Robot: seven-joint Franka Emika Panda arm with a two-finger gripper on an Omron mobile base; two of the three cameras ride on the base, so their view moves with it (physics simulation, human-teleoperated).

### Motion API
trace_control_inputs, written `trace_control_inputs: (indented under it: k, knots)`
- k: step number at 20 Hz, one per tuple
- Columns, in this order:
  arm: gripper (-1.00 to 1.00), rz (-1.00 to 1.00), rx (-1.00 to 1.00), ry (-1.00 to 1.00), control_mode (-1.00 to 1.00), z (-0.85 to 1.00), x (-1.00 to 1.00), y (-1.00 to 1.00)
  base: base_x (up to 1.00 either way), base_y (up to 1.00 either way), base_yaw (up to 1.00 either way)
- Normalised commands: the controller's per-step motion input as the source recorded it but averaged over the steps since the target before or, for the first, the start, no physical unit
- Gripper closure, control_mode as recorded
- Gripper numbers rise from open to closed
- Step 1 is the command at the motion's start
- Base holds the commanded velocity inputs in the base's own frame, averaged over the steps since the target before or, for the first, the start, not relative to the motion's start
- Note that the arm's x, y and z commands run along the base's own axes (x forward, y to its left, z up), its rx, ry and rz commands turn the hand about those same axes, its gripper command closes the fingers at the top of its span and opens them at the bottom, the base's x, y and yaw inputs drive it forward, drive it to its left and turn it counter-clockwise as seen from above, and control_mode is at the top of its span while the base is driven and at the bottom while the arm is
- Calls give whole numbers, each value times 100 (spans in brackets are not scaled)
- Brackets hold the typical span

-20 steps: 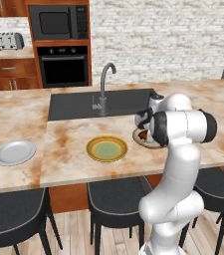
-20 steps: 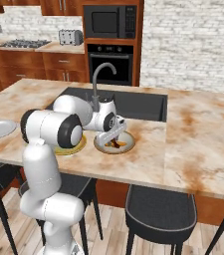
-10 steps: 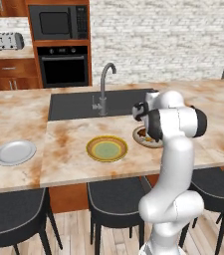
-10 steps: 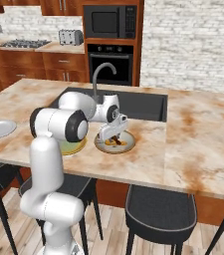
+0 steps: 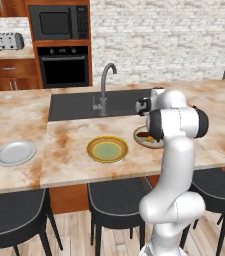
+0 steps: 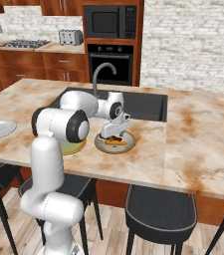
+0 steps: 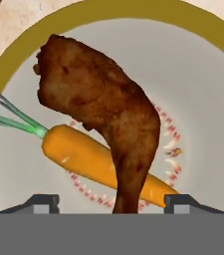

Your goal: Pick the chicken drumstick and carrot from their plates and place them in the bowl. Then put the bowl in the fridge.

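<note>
The tan-rimmed bowl [image 7: 198, 84] holds both foods. The dark reddish-brown chicken drumstick [image 7: 98, 104] lies across the orange carrot [image 7: 78, 154], thick end far from me. Its thin end runs down between my fingertips [image 7: 44, 201]. My gripper [image 7: 113, 201] hovers close over the bowl, open, its tips wide apart on either side of the bone end. In the right base view the gripper [image 6: 112, 132] points down over the bowl [image 6: 128, 145], where the carrot [image 6: 116, 142] shows. The bowl [image 5: 142, 142] peeks out from behind my arm. Both plates are bare: yellow-and-green [image 5: 107, 149], grey-white [image 5: 14, 153]. The fridge is out of view.
A dark sink [image 5: 79, 105] with a curved tap [image 5: 105, 87] lies just behind the bowl. Black stools [image 6: 161, 209] stand along the counter's near edge. An oven and microwave [image 5: 63, 47] are on the back wall.
My arm's upper joints have shifted and straightened, while the hand has stayed over the bowl. Plates and bowl have not moved.
</note>
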Motion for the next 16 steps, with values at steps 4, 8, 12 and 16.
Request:
trace_control_inputs:
  k: [4,8,12,16]
  knots:
    - [-100,0,15,-2,-100,33,-28,-6,0,0,0]
    - [-100,0,8,-9,-100,29,-54,1,0,0,0]
    - [-100,0,-4,-13,-100,4,-61,28,0,0,0]
    - [-100,4,-23,-17,-100,-1,-54,46,0,0,0]
